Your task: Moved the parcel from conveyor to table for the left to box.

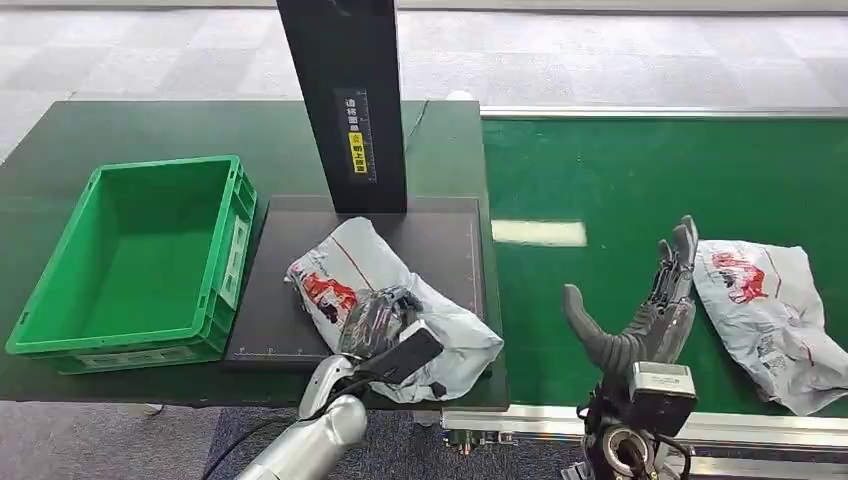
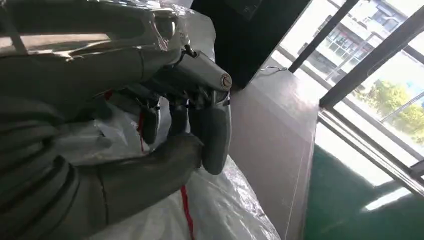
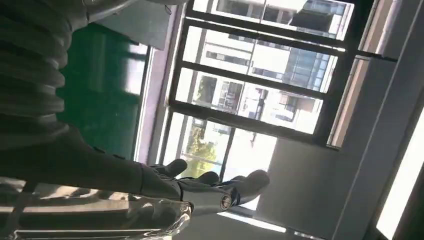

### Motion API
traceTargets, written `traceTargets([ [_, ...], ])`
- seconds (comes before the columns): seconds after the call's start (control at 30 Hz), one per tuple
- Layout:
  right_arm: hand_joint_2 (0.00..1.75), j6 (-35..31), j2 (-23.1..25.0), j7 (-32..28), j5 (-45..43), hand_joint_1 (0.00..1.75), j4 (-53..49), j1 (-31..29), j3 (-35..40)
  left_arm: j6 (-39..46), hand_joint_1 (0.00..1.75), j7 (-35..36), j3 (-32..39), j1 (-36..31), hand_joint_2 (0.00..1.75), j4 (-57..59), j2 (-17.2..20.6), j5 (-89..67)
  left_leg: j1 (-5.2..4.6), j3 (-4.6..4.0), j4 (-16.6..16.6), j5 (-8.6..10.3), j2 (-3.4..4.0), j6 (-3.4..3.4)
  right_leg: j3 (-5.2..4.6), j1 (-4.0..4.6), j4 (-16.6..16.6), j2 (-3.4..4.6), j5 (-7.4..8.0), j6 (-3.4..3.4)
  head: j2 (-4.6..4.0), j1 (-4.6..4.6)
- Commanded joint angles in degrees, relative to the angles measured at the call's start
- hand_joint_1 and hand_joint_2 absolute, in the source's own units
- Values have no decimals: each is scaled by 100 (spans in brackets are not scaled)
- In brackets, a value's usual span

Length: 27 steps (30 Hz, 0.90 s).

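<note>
Parcel (image 1: 400, 300) lies on the black mat (image 1: 455, 240) of the counter (image 1: 150, 130), just beside the green box (image 1: 140, 260). You see the left robot hand (image 1: 385, 325) on top of it, fingers (image 2: 215, 130) curled over the plastic wrap. Your right robot hand (image 1: 650, 300) stands released over the conveyor (image 1: 620, 180), fingers apart, next to a second parcel (image 1: 775, 310).

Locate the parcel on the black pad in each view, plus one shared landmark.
Head view: parcel lower centre on the black pad, under the left hand.
Left wrist view: parcel beneath the fingers.
Right wrist view: not in it.
Shared landmark: green conveyor belt.
</note>
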Motion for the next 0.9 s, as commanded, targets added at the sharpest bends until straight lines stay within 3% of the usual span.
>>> traceTargets([
  [0.03,175,-6,52,5,-34,0,282,-123,-69,-81,175,130,82,-73,175,317,68,-180,1,15,-8,-2,8,1,13,1,-9,8,1,-2,0,0],
  [0.17,175,-4,78,3,-38,0,230,-79,-86,-21,175,17,204,-16,175,156,62,-152,0,10,-6,-1,6,0,8,1,-6,6,1,-2,0,0],
  [0.2,175,-1,97,4,-32,0,202,-64,-97,101,157,-336,378,72,175,-64,33,132,-1,19,-11,-1,7,1,16,0,-11,7,2,-3,0,0],
  [0.3,175,22,98,6,-16,0,154,-49,-103,208,133,-974,497,201,175,-543,58,616,0,15,-8,-2,11,0,12,1,-8,10,1,-3,0,0],
  [0.33,175,43,85,7,-28,0,148,-57,-104,292,106,-1325,549,290,175,-837,68,954,0,6,-3,-1,8,0,4,0,-3,7,1,-2,0,0],
  [0.37,175,47,79,8,-33,0,146,-63,-110,284,12,-1371,549,308,175,-966,86,1063,1,3,-2,-1,8,0,0,1,-3,7,1,-2,0,0],
  [0.4,175,48,67,6,-39,0,153,-70,-105,298,159,-1684,517,391,175,-1235,116,1405,0,12,-5,-3,9,1,9,1,-6,8,0,-3,0,0],
  [0.43,175,47,43,3,-45,0,180,-87,-90,161,173,-1862,501,474,175,-1473,136,1769,0,2,-2,-1,5,0,-1,1,-2,4,1,-1,0,0],
  [0.63,175,4,-21,-67,-158,0,213,-65,-68,304,175,-2483,449,715,175,-2122,203,2554,-1,15,-8,-3,10,1,12,0,-8,10,0,-2,0,0],
  [0.77,175,-28,-42,-76,-168,0,202,-20,-55,286,175,-2234,267,665,175,-2036,344,2518,0,17,-11,-1,10,0,14,1,-11,10,2,-3,0,0],
  [0.8,175,-12,-51,-96,-171,0,250,-53,-48,353,16,-1829,19,545,175,-1784,478,2015,0,11,-7,-1,6,-1,10,1,-7,6,1,-3,0,0],
  [0.83,175,-4,-55,-101,-169,0,259,-66,-47,328,0,-1566,-103,488,175,-1630,537,1723,0,21,-14,-1,7,-1,18,1,-11,7,1,-4,0,0],
  [0.9,175,40,-71,-111,-151,0,313,-117,-44,273,0,-1056,-419,361,175,-1324,662,1054,1,23,-16,4,-1,-1,22,1,-14,-1,2,-5,0,0],
])
